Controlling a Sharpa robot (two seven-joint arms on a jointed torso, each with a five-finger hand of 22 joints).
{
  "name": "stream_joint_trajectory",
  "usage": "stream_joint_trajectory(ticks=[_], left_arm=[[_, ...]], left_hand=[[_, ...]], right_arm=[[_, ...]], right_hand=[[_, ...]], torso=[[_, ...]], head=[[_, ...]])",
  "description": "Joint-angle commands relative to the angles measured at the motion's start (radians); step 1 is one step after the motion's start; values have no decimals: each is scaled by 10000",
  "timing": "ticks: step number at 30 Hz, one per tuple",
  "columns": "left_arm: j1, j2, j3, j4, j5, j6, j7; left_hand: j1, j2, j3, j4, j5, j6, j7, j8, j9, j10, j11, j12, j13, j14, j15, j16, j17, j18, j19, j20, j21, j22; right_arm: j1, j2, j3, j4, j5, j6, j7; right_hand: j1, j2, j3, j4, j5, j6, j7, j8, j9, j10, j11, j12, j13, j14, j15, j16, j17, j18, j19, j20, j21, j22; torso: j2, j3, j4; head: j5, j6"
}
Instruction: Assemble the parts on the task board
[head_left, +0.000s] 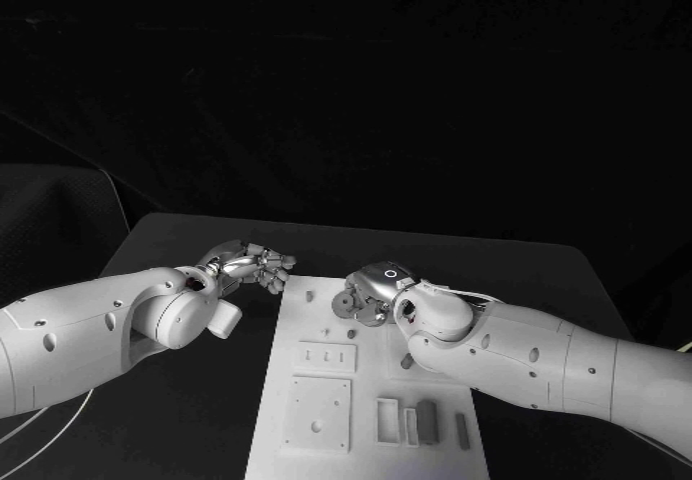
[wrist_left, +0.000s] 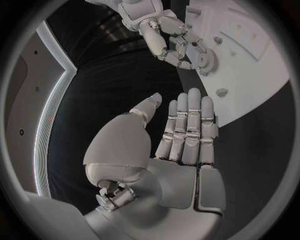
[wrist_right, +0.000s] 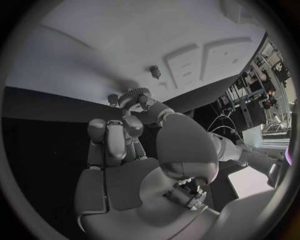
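Black table, right hand (head_left: 378, 292) pinching a gear (wrist_right: 132, 94) over the task board (head_left: 325, 440), left hand (wrist_left: 181, 135) open and empty; grip looks shallow, so it might drop.

Two white arms w/ smooth rounded shells are seen: left arm (head_left: 101, 330) at lower left, right arm (head_left: 562, 365) at lower right, small dark screw holes dotted along both. Silver segmented-finger hands: left hand (head_left: 248, 266), right hand (head_left: 372, 290), a ring mark on its wrist.

The left hand (wrist_left: 181, 135) lay flat, fingers straight and together, holding nothing. The right hand (wrist_right: 134, 135) curled, pinching a gear (wrist_right: 133, 95).
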Motion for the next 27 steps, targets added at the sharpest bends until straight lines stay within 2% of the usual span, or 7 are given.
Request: stream_joint_trajectory(ticks=[1,3,13,18,23,27], left_arm=[[11,31,8,-3,27,71,74],[11,28,8,3,27,75,72],[11,36,8,-16,24,82,63],[11,44,8,-22,24,87,63],[11,68,8,-37,24,99,63],[10,80,8,-57,23,103,60]], left_hand=[[-40,-51,20,55,31,-57,-24,-63,-13,-82,7,-61,-12,55,-23,-53,10,109,89,-9,-61,-12],[-39,-51,20,55,31,-57,-24,-63,-13,-82,7,-62,-12,55,-23,-53,11,110,89,-9,-62,-12],[-39,-51,21,55,31,-56,-24,-65,-13,-82,8,-64,-12,55,-23,-56,13,110,89,-9,-63,-13],[-39,-52,22,55,31,-56,-23,-66,-13,-81,8,-64,-12,55,-23,-57,14,110,89,-9,-63,-13],[-39,-52,22,55,31,-55,-23,-66,-13,-81,8,-65,-12,55,-23,-58,15,110,89,-9,-64,-14],[-38,-52,23,55,31,-55,-23,-67,-13,-81,8,-66,-12,55,-23,-59,16,111,89,-9,-64,-14]], right_arm=[[3,41,-12,13,-550,-182,-210],[3,61,-35,-11,-792,-262,-241],[3,46,-50,-38,-960,-277,-296],[3,86,-115,-107,-996,-339,-289],[-1,155,-310,-314,-988,-473,-208],[-8,183,-374,-434,-954,-463,-170]], right_hand=[[48,-26,8,-48,-54,502,438,40,981,75,26,40,-9,60,5,37,-10,165,49,-6,1286,12],[53,-35,12,-50,-55,518,436,44,982,87,22,44,-9,72,3,42,-12,168,57,-6,1290,14],[89,-86,38,-59,-54,611,422,68,988,174,-2,66,-15,151,-11,71,-30,189,114,-8,1316,33],[91,-91,40,-59,-55,619,421,70,988,182,-4,68,-16,158,-12,73,-32,191,119,-8,1318,35],[95,-100,43,-61,-56,628,418,71,987,193,-7,70,-17,168,-14,77,-35,193,127,-8,1321,38],[101,-107,46,-64,-57,635,416,72,987,203,-10,72,-17,177,-15,79,-37,196,133,-8,1323,40]], torso=[[0,2,-1],[6,11,-7],[1,5,3],[7,7,-9],[4,6,9],[10,1,23]], head=[[4,2],[3,9],[-19,13],[-17,25],[-25,27],[-20,17]])
